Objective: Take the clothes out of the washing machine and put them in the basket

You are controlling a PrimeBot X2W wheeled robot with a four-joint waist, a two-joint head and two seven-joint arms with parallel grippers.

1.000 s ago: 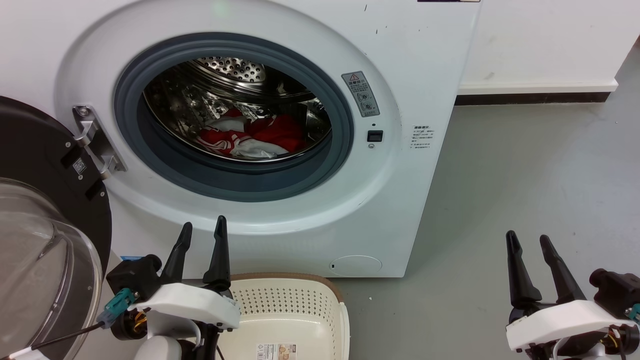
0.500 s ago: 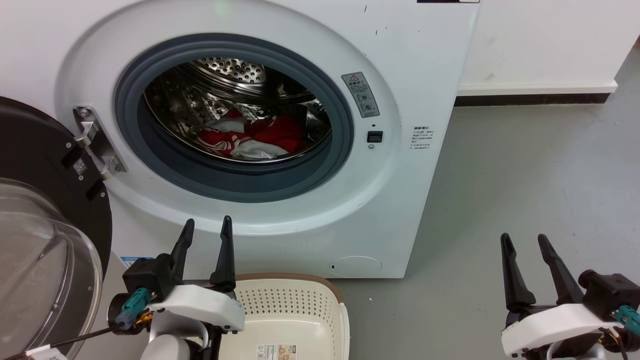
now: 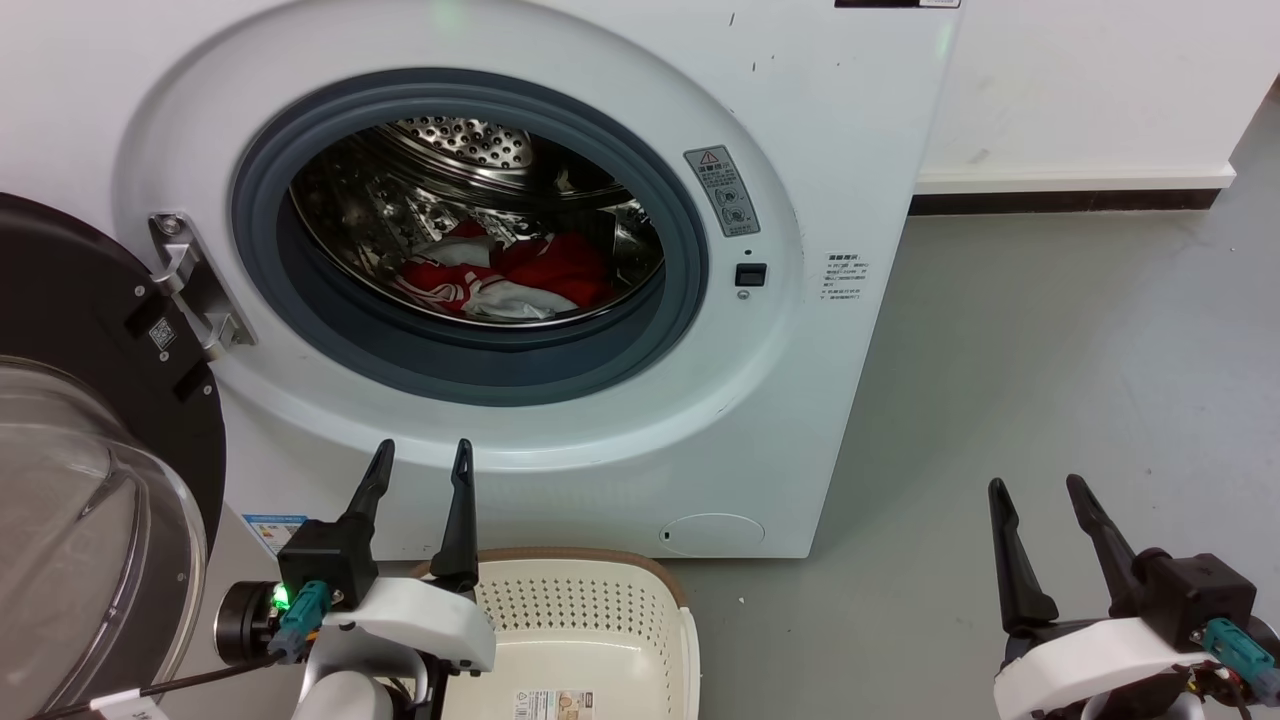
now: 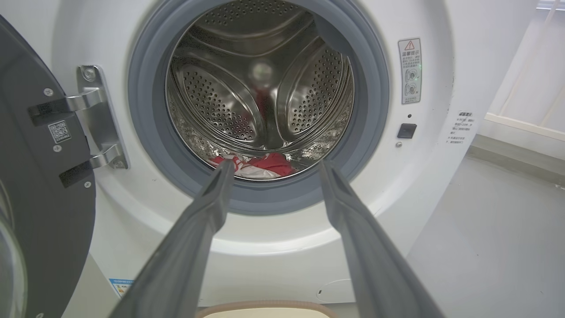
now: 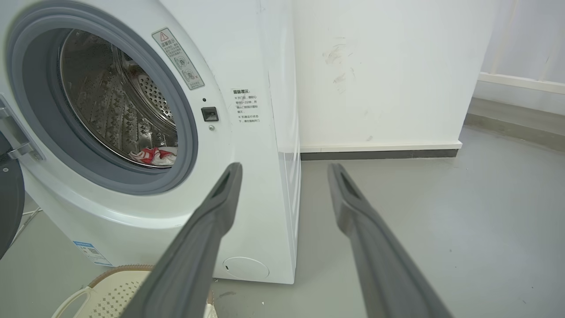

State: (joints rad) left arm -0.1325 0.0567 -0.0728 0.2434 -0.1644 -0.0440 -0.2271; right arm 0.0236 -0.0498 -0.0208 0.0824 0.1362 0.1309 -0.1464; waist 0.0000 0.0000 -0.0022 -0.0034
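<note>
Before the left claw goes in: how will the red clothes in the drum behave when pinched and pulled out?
Likely floppy: the clothes lie crumpled in folds on the drum floor, so a pinch would probably lift one fold and the rest trail. Probably light, thin fabric; wetness cannot be told. They may drag on the grey seal lip in front of them.

Left tool [image 3: 423, 448], right tool [image 3: 1035, 483]: 2 dark fingers [image 3: 460, 510], white shells [image 3: 420, 610], teal connectors [image 3: 305, 605].
</note>
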